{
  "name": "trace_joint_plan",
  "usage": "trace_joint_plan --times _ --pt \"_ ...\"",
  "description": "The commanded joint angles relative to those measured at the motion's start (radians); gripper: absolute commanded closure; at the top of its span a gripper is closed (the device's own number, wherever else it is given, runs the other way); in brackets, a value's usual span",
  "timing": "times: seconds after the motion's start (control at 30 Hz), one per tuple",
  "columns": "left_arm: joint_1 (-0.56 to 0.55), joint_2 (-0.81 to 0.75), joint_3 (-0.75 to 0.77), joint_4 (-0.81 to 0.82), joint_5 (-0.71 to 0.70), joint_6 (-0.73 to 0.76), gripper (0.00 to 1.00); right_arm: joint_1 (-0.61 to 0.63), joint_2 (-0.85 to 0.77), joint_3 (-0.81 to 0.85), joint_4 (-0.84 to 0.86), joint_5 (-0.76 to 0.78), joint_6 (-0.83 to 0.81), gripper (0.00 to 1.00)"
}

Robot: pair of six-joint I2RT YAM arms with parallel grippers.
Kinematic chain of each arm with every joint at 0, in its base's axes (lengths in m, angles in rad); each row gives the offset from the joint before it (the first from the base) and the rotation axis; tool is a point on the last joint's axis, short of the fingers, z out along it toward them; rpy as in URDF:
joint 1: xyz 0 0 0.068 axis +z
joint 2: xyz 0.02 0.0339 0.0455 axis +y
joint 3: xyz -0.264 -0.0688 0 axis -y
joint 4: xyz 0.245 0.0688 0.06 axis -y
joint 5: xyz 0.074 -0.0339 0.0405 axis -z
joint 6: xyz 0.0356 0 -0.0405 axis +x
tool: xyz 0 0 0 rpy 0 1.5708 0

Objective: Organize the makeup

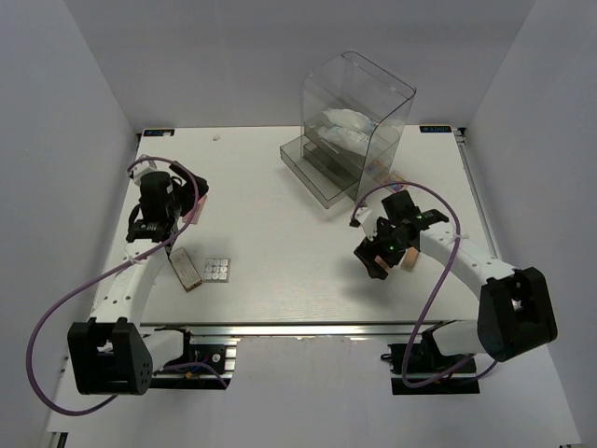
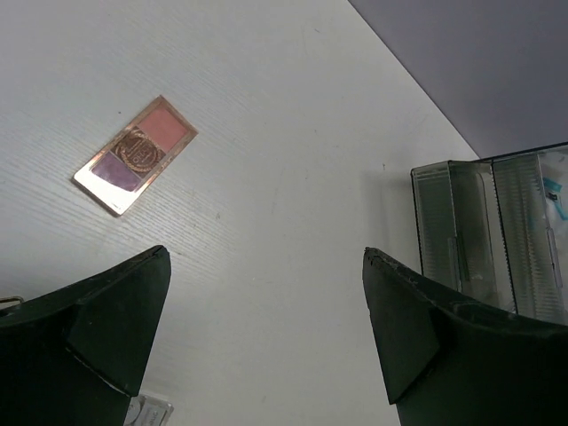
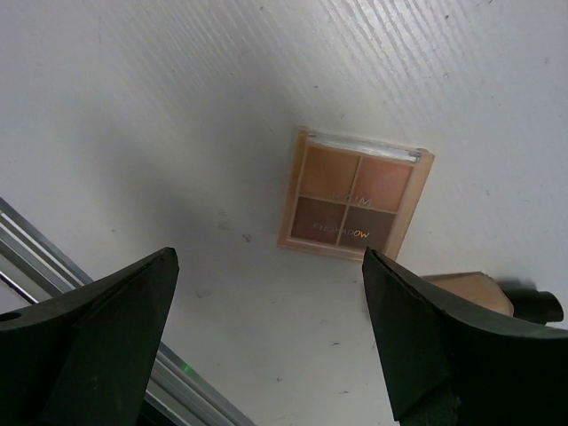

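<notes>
Standing at the table, both arms in sight.

Noted for the left gripper: jaws spread wide, nothing between them, poised above bare tabletop. Ahead and to its left, a narrow two-pan palette, pink and purple, lies flat on the surface, apart from the fingers. The clear drawer box sits further off to its right.

Noted for the right gripper: jaws likewise released, holding nothing. A four-pan tan palette lies flat just beyond it. A tan foundation bottle with a dark cap lies on its side, just beside the palette's lower corner.

Overhead view: a white grid palette rests close beside a flat brownish palette at front left. Whether they touch, I cannot tell.
</notes>
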Motion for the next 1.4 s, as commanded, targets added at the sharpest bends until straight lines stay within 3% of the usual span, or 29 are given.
trace_joint_plan --times 0.0,0.33,1.03,1.13,1.23,1.37 --pt "0.008 -0.035 0.000 -0.066 -0.025 0.024 0.02 0.020 0.017 0.002 0.025 0.080 0.103 0.11" --pt "0.008 -0.086 -0.020 -0.097 -0.036 0.028 0.02 0.029 0.135 -0.009 0.124 0.160 0.120 0.11" --pt "0.008 -0.110 -0.032 -0.117 -0.037 0.036 0.02 0.027 0.220 -0.101 0.255 0.224 0.088 0.11" --pt "0.008 -0.109 -0.035 -0.117 -0.037 0.034 0.02 0.027 0.232 -0.096 0.255 0.223 0.087 0.19" --pt "0.008 -0.109 -0.033 -0.117 -0.040 0.034 0.02 0.029 0.227 -0.098 0.246 0.206 0.065 0.34" --pt "0.008 -0.106 -0.032 -0.115 -0.040 0.036 0.02 0.029 0.182 -0.107 0.227 0.172 0.013 0.67"
